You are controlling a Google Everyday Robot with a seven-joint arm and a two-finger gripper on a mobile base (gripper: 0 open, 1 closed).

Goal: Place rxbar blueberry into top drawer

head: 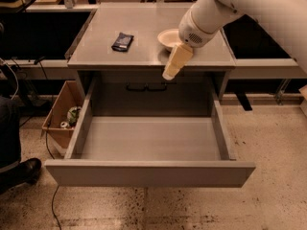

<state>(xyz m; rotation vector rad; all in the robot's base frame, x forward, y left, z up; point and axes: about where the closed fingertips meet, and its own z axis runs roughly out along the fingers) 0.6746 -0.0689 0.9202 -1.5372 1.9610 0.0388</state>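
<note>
Camera view: the gripper (pixel 169 74), jaws open and empty, is held at the tabletop (pixel 144 54) edge, right of the rxbar blueberry (pixel 123 41).
</note>
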